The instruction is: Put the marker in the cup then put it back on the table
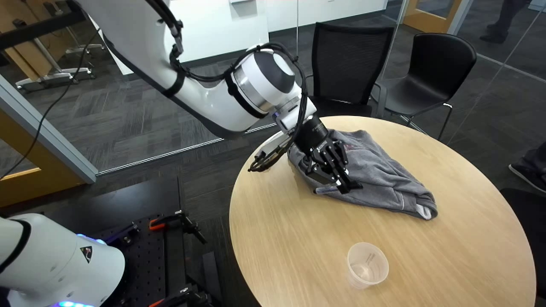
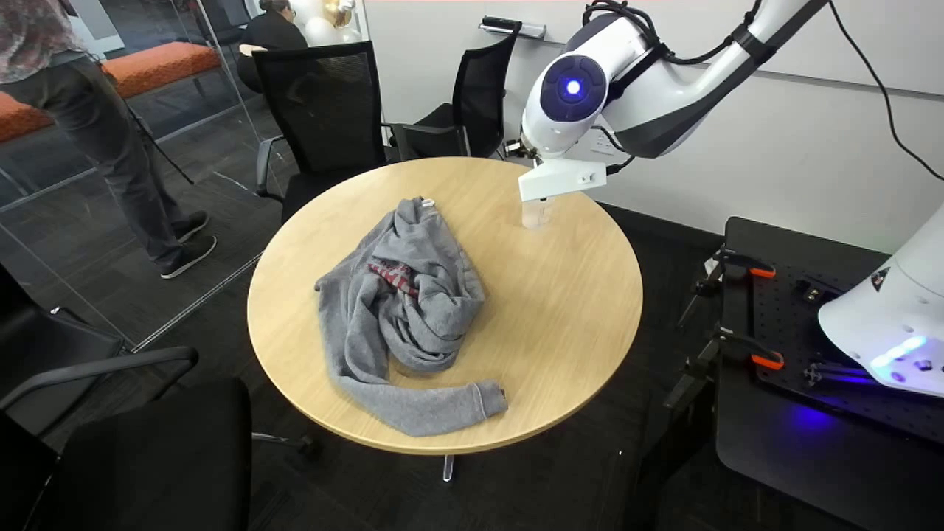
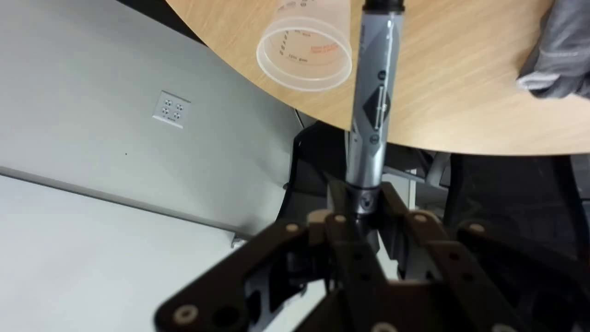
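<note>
The marker (image 1: 326,190) has a grey-silver barrel and dark ends. My gripper (image 1: 347,184) is shut on it near one end and holds it above the table, in front of the grey cloth. In the wrist view the marker (image 3: 375,92) sticks out from between the fingertips (image 3: 362,199), its black end away from me. The translucent cup (image 1: 367,265) stands upright on the round tan table (image 1: 277,230), apart from the marker. The cup also shows in the wrist view (image 3: 304,55) and, partly covered by the arm's white bracket, in an exterior view (image 2: 536,214). There the marker is hidden.
A crumpled grey cloth (image 1: 379,170) covers part of the table beside the gripper; it shows in both exterior views (image 2: 413,310). Black chairs (image 1: 352,64) stand around the table. A person (image 2: 125,133) stands behind the glass. The robot's base (image 1: 64,260) sits on a separate dark stand.
</note>
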Robot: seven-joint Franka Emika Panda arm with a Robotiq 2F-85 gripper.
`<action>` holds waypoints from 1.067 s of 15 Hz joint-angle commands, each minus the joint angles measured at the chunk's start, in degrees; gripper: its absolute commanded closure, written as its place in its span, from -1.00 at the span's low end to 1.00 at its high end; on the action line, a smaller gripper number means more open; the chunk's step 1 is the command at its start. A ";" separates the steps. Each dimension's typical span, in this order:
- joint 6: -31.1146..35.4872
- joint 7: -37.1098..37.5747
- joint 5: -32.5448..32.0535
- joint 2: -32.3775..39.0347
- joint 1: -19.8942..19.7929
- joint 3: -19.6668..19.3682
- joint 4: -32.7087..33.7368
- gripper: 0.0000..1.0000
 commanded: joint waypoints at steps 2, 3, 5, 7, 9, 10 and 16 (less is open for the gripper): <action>-8.86 15.68 -9.24 2.57 -2.70 3.59 2.82 0.90; -10.80 17.53 -9.90 3.43 -3.34 4.24 3.43 0.90; -14.20 20.39 -10.84 4.68 -4.27 5.27 4.31 0.90; -16.70 23.96 -11.94 6.34 -5.20 5.94 5.43 0.90; -18.55 27.00 -12.37 8.15 -6.18 6.38 6.73 0.90; -19.27 27.67 -12.09 9.22 -6.76 6.54 7.57 0.90; -22.08 28.14 -10.24 13.88 -9.52 6.36 12.22 0.90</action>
